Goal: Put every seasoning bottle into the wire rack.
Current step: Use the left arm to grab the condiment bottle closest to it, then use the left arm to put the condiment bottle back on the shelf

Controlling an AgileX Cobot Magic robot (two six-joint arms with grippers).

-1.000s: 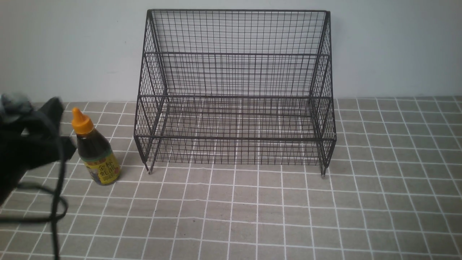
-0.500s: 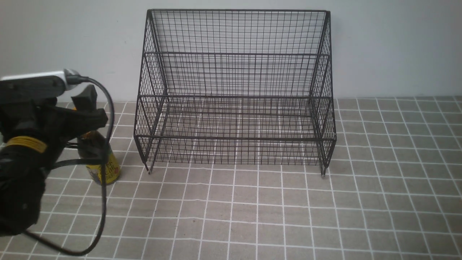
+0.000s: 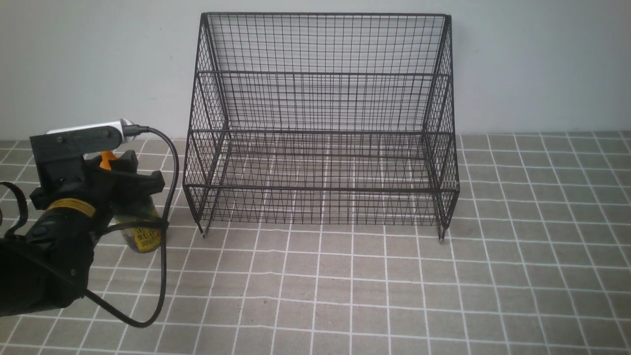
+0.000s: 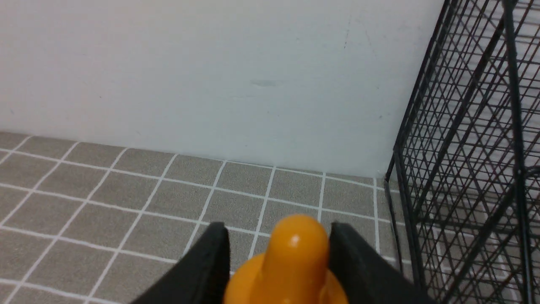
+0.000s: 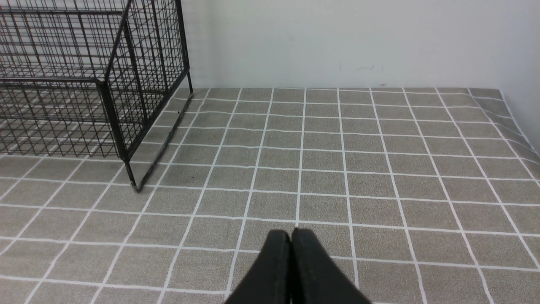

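Observation:
The seasoning bottle (image 3: 143, 237) stands on the tiled cloth left of the wire rack (image 3: 320, 74). Its dark body is mostly hidden by my left arm; the yellow label and a bit of the orange cap show. My left gripper (image 3: 141, 170) is closed on the bottle's orange cap. In the left wrist view the orange cap (image 4: 297, 253) sits between the black fingers (image 4: 211, 261), and the gripper (image 4: 279, 236) is closed on it. My right gripper (image 5: 291, 234) is shut and empty above bare cloth.
The black rack stands against the white wall; its side mesh (image 4: 464, 169) is close beside the bottle, and a corner foot (image 5: 134, 185) shows in the right wrist view. A black cable (image 3: 162, 236) loops from my left wrist over the cloth.
My left arm has moved in from the left and lowered, and its jaws have now closed on the bottle's cap. The bottle has not moved.

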